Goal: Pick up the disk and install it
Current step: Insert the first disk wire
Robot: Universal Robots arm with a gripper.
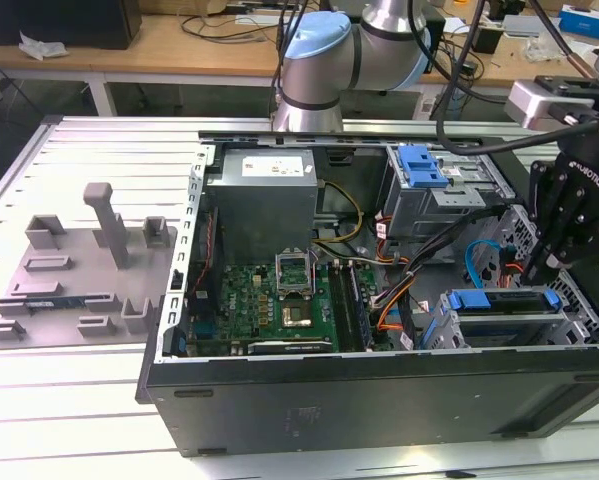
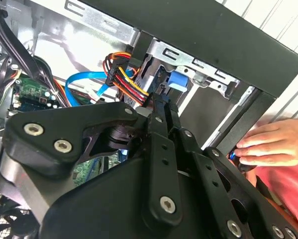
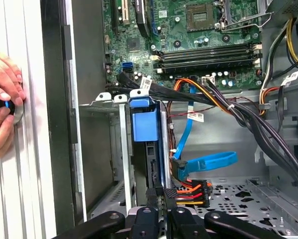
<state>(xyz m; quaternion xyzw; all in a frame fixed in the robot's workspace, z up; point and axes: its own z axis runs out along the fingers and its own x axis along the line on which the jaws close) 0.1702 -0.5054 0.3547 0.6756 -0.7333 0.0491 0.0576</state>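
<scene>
The disk (image 1: 504,300) lies in the drive bay at the front corner of the open computer case, on the exterior view's right, with its blue carrier bracket along the top. My gripper (image 1: 547,268) hangs over the disk's right end. In the first wrist view the disk (image 3: 145,119) stands in its metal cage, and the gripper (image 3: 161,199) sits at its near end. The fingers are shut close together, beside the power plug. The second wrist view shows the gripper (image 2: 161,97) pointing at the plug end of the disk (image 2: 177,82).
A person's hand (image 3: 2,99) rests outside the case wall (image 1: 379,400), also seen as the hand (image 2: 273,144). Orange and blue cables (image 3: 208,162) lie next to the bay. In the case are the grey power-supply box (image 1: 264,195), motherboard (image 1: 279,295) and a blue latch (image 1: 422,165). A grey fixture (image 1: 79,270) lies left.
</scene>
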